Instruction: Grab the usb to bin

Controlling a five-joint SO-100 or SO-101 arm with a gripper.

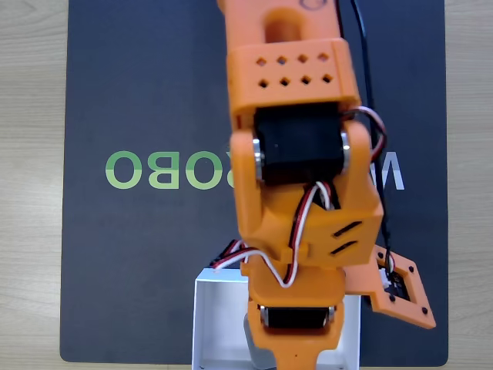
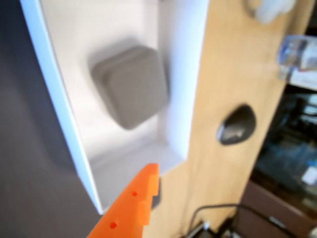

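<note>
The usb (image 2: pixel 132 85) is a matte grey rounded-square block lying flat on the floor of the bin (image 2: pixel 54 99), a white shallow box, by its near wall. It is free of the fingers. In the wrist view one orange finger (image 2: pixel 130 208) of my gripper (image 2: pixel 153 191) reaches in from the bottom edge, over the bin's near corner and short of the usb. The jaws stand open with nothing between them. In the fixed view the orange arm covers most of the bin (image 1: pixel 212 324) at the bottom centre, with the gripper (image 1: pixel 296 358) hanging over it.
The bin stands on the near edge of a black mat (image 1: pixel 139 100) with green lettering, on a wooden table (image 2: pixel 223 74). A dark mouse (image 2: pixel 237 125) and a black cable (image 2: pixel 218 210) lie on the wood beside the bin. Cluttered shelves (image 2: pixel 292 124) sit beyond.
</note>
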